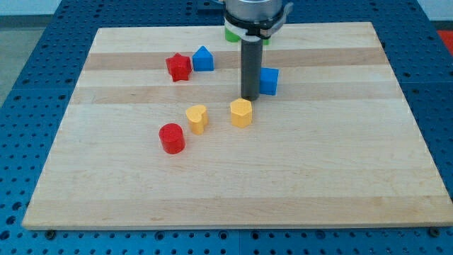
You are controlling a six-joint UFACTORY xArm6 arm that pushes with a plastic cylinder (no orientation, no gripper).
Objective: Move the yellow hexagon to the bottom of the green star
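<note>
My tip (249,97) stands on the wooden board (340,170), just above the yellow hexagon (241,112) in the view and very near it; I cannot tell if it touches the block. The blue cube (268,81) is just beside the rod, on the view's right. The rod is plain, with nothing to open or close, and it holds nothing.

The yellow hexagon lies near the middle of the board, well apart from the green blocks at the view's top edge. There the arm covers most of them: a green piece (231,33) shows at the left of the rod, and perhaps a small green part at its right, so the star shape cannot be made out.

No container is on the board; all blocks lie flat on the wood. I count two yellow blocks, the hexagon and a yellow heart (197,118) at its left; two red ones, a red cylinder (171,138) and a red star (178,67); two blue ones, the cube and a blue house-shaped block (204,59) touching the red star.
</note>
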